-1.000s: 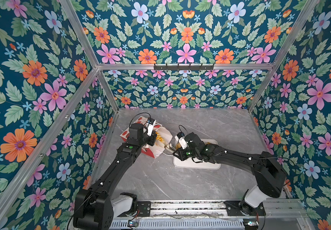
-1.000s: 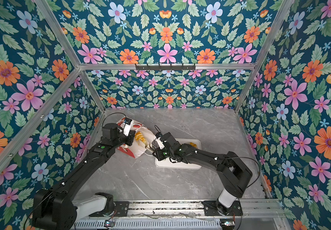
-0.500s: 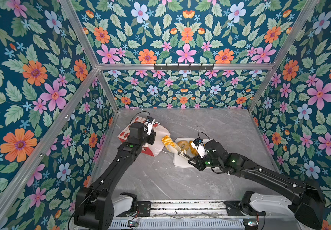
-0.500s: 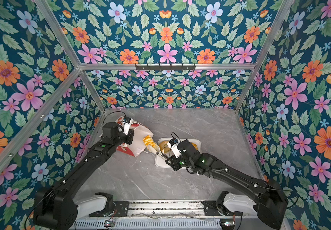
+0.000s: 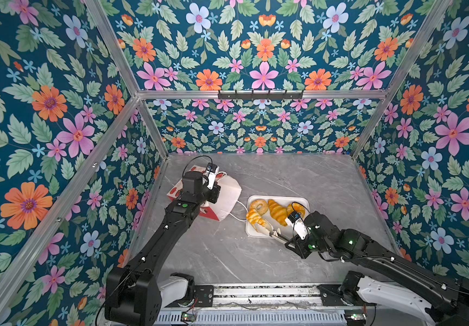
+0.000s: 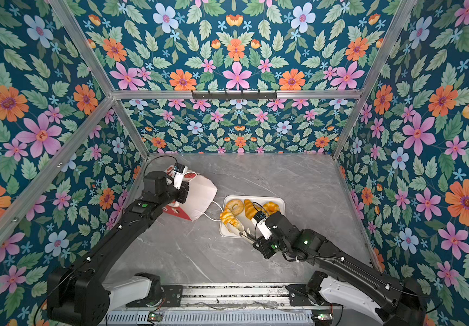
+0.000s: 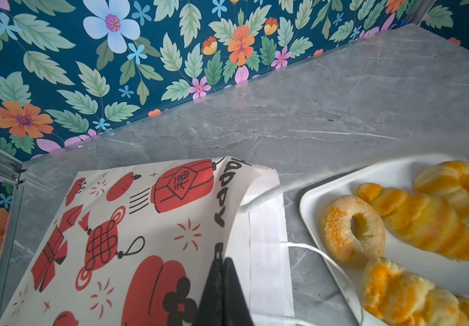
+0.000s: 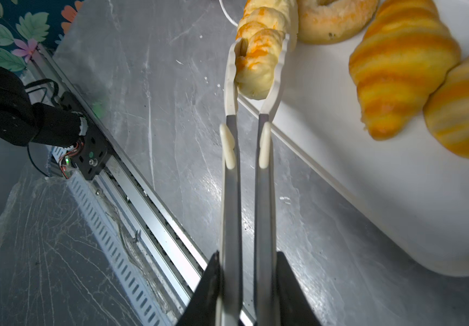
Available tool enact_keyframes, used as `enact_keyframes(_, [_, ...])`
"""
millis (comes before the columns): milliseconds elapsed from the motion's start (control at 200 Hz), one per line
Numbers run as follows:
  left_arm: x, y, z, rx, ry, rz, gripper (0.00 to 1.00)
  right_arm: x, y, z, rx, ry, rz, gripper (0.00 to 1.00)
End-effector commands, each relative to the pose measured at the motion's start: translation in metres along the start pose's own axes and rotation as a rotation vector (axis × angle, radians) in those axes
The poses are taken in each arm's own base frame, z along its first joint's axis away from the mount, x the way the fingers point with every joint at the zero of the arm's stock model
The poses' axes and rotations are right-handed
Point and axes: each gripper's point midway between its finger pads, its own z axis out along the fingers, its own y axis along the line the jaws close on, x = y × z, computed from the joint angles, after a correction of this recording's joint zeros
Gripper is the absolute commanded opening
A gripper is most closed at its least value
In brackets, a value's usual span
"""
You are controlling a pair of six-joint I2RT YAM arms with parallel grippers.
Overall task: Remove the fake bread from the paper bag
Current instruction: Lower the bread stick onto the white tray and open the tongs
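The left hand (image 7: 222,264) is closed, and the upper wall of the paper bag (image 7: 143,225) seems to be pinched at the mouth between its fingers. The bag is laid on its side at the left of the grey worktop (image 5: 284,175), with its mouth turned toward the white tray (image 8: 397,211). A thin white cord handle (image 5: 237,214) is trailed from the mouth to the tray's edge. No bread is seen in the white inside of the mouth, but the deeper part is hidden, so it cannot be told if the bag is empty.

On the tray, a ring doughnut (image 5: 258,205), a croissant (image 5: 277,211) and a second croissant-like piece (image 5: 295,209) are laid side by side. A braided roll (image 5: 254,218) is clamped in the white tips of a pair of tongs (image 8: 230,197), just in front of the doughnut, at the tray's near left corner. Whether it already rests on the tray cannot be told.

The right hand (image 8: 246,271) is closed on the metal arms of the tongs. The roll lies straight ahead of this hand, and its long axis is roughly in line with the tongs, with one end reaching past the tray's rim. The right arm is the nearer one to the tray, so the setting down of the roll is judged to be its work, with a small shift inward needed first.
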Motion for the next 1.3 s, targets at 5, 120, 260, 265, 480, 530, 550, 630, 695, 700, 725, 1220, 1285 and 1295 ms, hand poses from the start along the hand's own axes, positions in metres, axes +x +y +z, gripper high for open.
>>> enact_keyframes(5, [0.001, -0.001, -0.001, 0.004, 0.006, 0.011, 0.00, 0.001, -0.004, 0.000, 0.016, -0.011, 0.038, 0.11])
enact_keyframes(120, [0.001, -0.001, -0.001, 0.007, 0.002, 0.008, 0.00, 0.007, -0.008, 0.002, 0.035, 0.014, 0.062, 0.12])
enact_keyframes(260, [0.002, 0.000, -0.002, 0.000, -0.001, 0.011, 0.00, 0.008, -0.012, 0.004, 0.064, 0.028, 0.075, 0.12])
enact_keyframes(265, [0.002, 0.000, -0.003, 0.001, -0.001, 0.011, 0.00, 0.008, -0.013, 0.004, 0.067, 0.029, 0.076, 0.12])
enact_keyframes(480, [0.001, 0.000, -0.005, -0.008, -0.009, 0.013, 0.00, 0.010, -0.014, 0.002, 0.077, 0.045, 0.091, 0.12])
enact_keyframes(530, [0.001, 0.001, -0.005, -0.010, -0.009, 0.011, 0.00, 0.011, -0.015, 0.002, 0.083, 0.051, 0.097, 0.12])
enact_keyframes(550, [0.001, 0.001, -0.006, -0.010, -0.011, 0.011, 0.00, 0.012, -0.016, 0.002, 0.086, 0.051, 0.102, 0.12])
enact_keyframes(630, [0.001, 0.001, -0.006, -0.009, -0.011, 0.012, 0.00, 0.014, -0.017, -0.001, 0.098, 0.056, 0.108, 0.14])
enact_keyframes(695, [0.000, 0.000, -0.006, -0.008, -0.014, 0.013, 0.00, 0.015, -0.020, -0.004, 0.118, 0.055, 0.118, 0.18])
enact_keyframes(700, [0.000, 0.000, -0.006, -0.007, -0.015, 0.013, 0.00, 0.015, -0.021, -0.004, 0.120, 0.054, 0.119, 0.18])
enact_keyframes(725, [0.001, 0.000, -0.006, -0.006, -0.014, 0.013, 0.00, 0.015, -0.022, -0.006, 0.129, 0.055, 0.123, 0.20])
enact_keyframes(1220, [0.002, -0.002, -0.005, 0.002, -0.014, 0.013, 0.00, 0.018, -0.028, -0.013, 0.164, 0.046, 0.152, 0.40])
enact_keyframes(1285, [0.002, -0.002, -0.005, 0.003, -0.011, 0.013, 0.00, 0.017, -0.027, -0.014, 0.160, 0.041, 0.152, 0.41])
enact_keyframes(1295, [0.002, -0.001, -0.005, 0.001, -0.012, 0.013, 0.00, 0.016, -0.027, -0.014, 0.159, 0.038, 0.151, 0.41])
